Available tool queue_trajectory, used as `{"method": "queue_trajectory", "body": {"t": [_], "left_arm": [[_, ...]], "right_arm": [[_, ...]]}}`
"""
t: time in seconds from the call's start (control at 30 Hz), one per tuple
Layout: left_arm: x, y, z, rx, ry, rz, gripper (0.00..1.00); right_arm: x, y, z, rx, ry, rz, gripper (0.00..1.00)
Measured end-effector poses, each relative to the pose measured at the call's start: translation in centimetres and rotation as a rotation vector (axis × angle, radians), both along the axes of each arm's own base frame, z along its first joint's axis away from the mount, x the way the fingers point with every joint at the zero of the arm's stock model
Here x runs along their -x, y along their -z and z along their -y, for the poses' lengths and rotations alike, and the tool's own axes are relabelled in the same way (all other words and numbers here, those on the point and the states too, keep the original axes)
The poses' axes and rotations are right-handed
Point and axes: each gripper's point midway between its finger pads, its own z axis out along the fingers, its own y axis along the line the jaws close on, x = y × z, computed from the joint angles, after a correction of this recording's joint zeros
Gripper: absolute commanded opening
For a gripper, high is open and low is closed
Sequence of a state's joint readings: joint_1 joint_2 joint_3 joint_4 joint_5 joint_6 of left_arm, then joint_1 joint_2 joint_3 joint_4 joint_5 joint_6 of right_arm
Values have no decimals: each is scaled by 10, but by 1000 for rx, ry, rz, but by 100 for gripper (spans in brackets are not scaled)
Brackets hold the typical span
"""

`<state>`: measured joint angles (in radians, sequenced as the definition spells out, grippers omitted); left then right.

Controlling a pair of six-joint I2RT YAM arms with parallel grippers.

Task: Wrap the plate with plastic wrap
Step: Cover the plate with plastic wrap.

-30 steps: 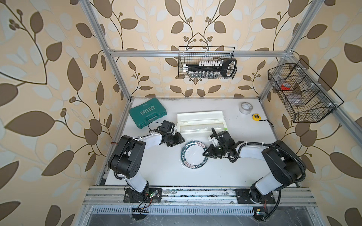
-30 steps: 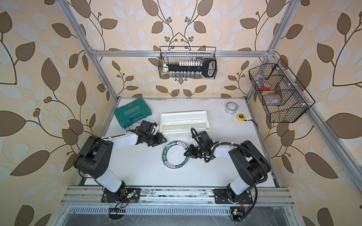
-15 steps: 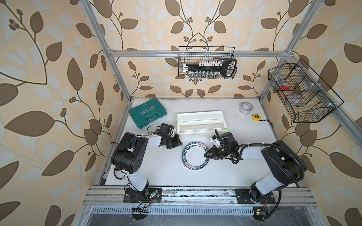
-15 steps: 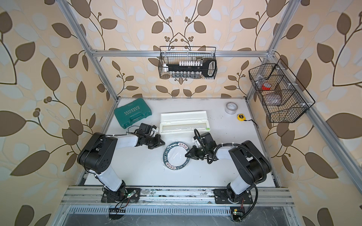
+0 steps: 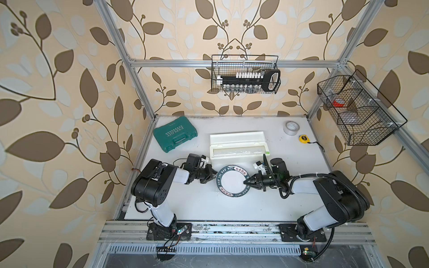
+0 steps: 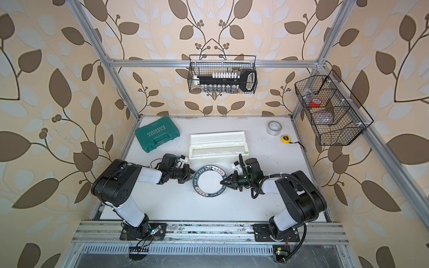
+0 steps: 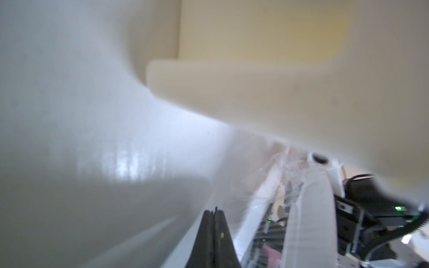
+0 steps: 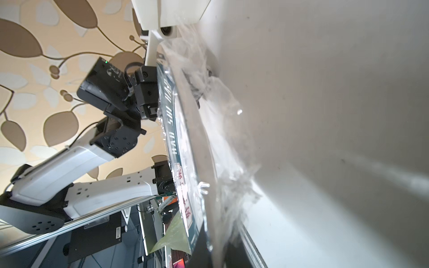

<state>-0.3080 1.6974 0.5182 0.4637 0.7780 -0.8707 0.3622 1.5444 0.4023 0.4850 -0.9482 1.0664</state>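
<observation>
Left gripper (image 5: 213, 177) has shifted slightly at the plate's left edge, and its jaws have gone from partly open to closed. Right gripper has risen and tilted, lifting the plate's right side.

In the left wrist view the black tapered fingers (image 7: 206, 236) are pressed flat together; can't tell if any film is pinched. Right gripper (image 5: 246, 182) is also closed, its pointed tip on the right rim; can't tell there either.

Plate (image 5: 232, 183) is round with a glossy white centre and a broad navy rim, and sits mid-table between both grippers. Plastic wrap (image 8: 222, 130) is thin, clear and crinkly, bunched along the rim and spilling onto the table; it also shows in the left wrist view (image 7: 290, 185), blurred.

Long white plastic dispenser box (image 5: 239, 148) with a green tab (image 5: 267, 153) lies just behind the plate, lid open. Smooth white table (image 5: 209, 204) is bare in front of the plate, up to the metal rail.

Rim lettering reads "HAO SHI HAO WEI", plus red characters too small to read. Green ribbed tool case (image 5: 175, 137) at back left is marked "EXPLOIT". Grey tape roll (image 5: 291, 127) and yellow tape measure (image 5: 303, 138) sit at back right, close together.
</observation>
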Motion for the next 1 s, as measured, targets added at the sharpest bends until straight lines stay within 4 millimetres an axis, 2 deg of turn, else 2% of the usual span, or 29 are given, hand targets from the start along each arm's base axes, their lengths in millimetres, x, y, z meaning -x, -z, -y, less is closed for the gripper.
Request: {"method": "queue_trajectory", "body": {"t": [0.17, 0.3, 0.63, 0.83, 1.0], "left_arm": [[10, -23, 24, 93, -7, 3, 0], [17, -32, 37, 148, -17, 7, 7], [54, -16, 35, 136, -17, -147, 22], [72, -8, 26, 65, -10, -227, 26], [79, -20, 8, -91, -9, -204, 31]], "right_arm": [[-7, -7, 3, -1, 76, -17, 0], [-9, -12, 7, 0, 113, -19, 0], [-10, 15, 29, 121, 253, -77, 0], [-14, 35, 42, 209, 332, -119, 0], [-18, 36, 44, 255, 334, -92, 0]]}}
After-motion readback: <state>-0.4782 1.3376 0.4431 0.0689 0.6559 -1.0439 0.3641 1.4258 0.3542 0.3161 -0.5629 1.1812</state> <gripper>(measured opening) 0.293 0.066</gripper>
